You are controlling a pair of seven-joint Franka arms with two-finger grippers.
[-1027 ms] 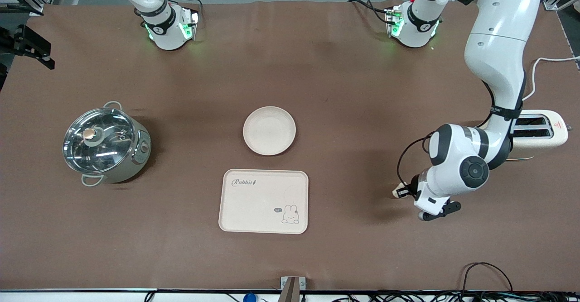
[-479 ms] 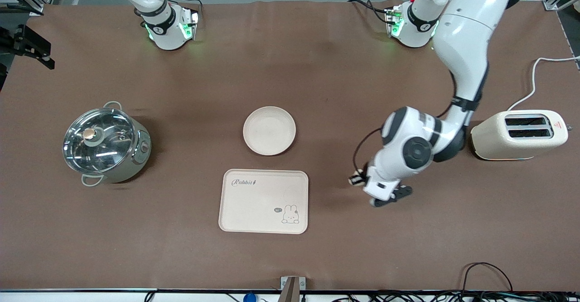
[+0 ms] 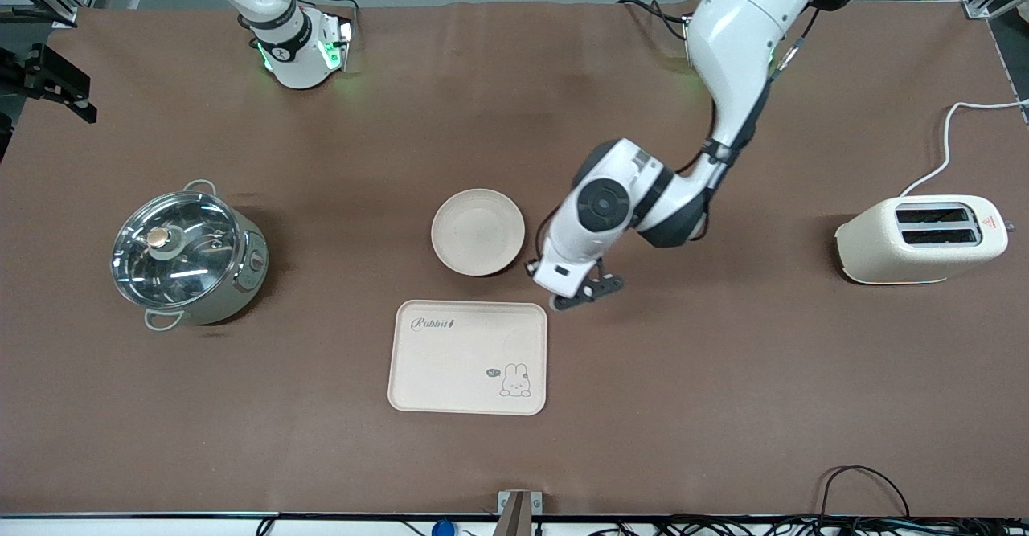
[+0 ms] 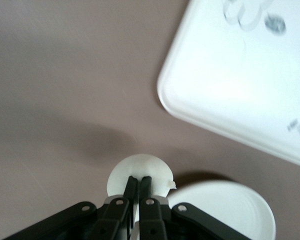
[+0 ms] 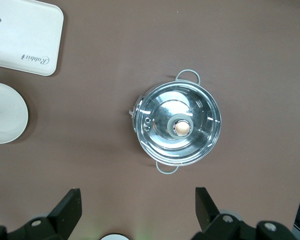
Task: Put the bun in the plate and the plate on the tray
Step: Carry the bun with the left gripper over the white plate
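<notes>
Front view first: the left tool (image 3: 537,269) was up in the air over the strip of worktop (image 3: 723,407) between the plate (image 3: 477,231) and the tray (image 3: 468,357), right beside the plate's rim. You couldn't really see the bun from here, the wrist blocked it. The plate was empty and sat apart from the tray. A lidded pot (image 3: 187,256) and a toaster (image 3: 921,239) sat well away toward either end.

Left wrist view was where it got clear: the fingers (image 4: 132,189) were pressed together, pinching the bun (image 4: 139,172), which hung just under the tool. The plate's edge (image 4: 230,207) showed right next to it, the tray (image 4: 240,85) further out.

Right wrist view: right tool (image 5: 137,207) spread wide, holding nothing, hanging high and well clear of the pot (image 5: 178,127). That arm was just waiting.

So I'd say this was the carry step, bun on its way to the plate. Next move probably needed a small shift to centre over the plate, a drop down, then let go. Plate-to-tray wasn't started.
</notes>
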